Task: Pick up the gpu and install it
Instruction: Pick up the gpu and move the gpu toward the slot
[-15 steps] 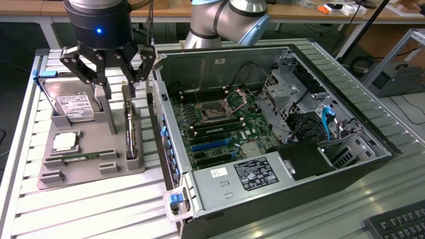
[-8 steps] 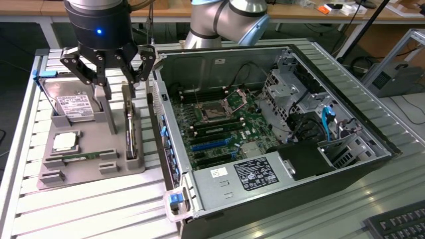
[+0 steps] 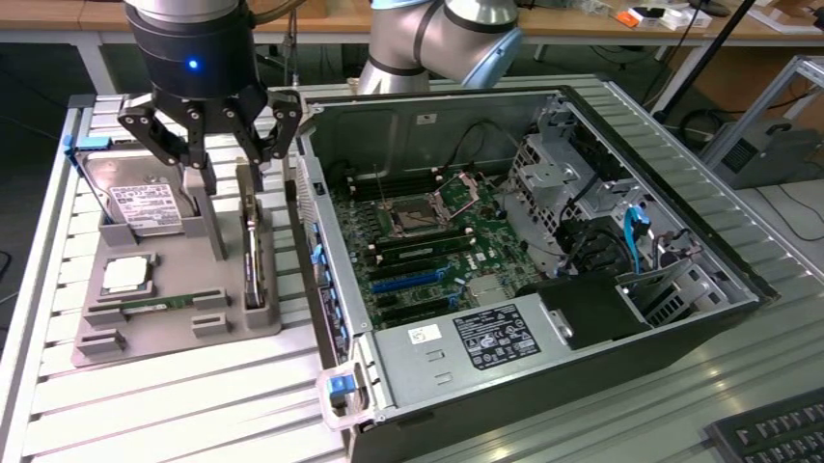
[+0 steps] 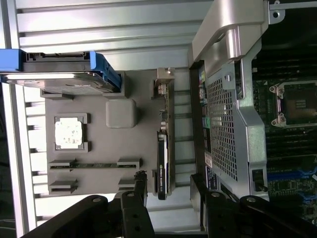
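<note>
Slatted table's (image 3: 193, 410) grey tray (image 3: 154, 338) holds the gpu (image 3: 253, 253) upright beneath the open end effector (image 3: 227, 181).

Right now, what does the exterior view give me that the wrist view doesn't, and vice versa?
Exterior view: the power supply, the drive cage and a keyboard corner. Wrist view: the perforated mesh of the case's rear panel, seen at a steep slant. Both: the gpu standing on edge in the gray fixture, with the open jaws over one end and not closed on it, plus the hard drive, the CPU and the motherboard socket.
</note>
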Motion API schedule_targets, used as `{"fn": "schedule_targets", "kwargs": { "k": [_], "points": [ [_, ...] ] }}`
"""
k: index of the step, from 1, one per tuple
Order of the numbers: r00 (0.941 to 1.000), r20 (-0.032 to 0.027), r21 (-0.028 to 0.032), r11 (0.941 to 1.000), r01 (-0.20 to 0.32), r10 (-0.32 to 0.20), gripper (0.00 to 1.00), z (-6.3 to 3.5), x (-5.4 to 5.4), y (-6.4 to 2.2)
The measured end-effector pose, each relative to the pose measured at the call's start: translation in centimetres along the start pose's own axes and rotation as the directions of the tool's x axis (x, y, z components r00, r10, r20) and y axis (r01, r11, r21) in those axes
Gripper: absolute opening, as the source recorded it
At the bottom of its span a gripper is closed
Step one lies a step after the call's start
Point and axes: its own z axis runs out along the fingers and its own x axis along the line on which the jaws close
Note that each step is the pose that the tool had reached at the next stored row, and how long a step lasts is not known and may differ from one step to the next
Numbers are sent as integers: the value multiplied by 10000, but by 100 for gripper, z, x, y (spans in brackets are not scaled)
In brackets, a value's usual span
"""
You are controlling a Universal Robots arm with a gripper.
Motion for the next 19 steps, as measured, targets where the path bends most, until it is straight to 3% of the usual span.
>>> {"fn": "schedule_targets", "kwargs": {
  "k": [19],
  "points": [
    [10000, 1, 0, 10000, 0, 0, 48, 38, 0, -13]
  ]
}}
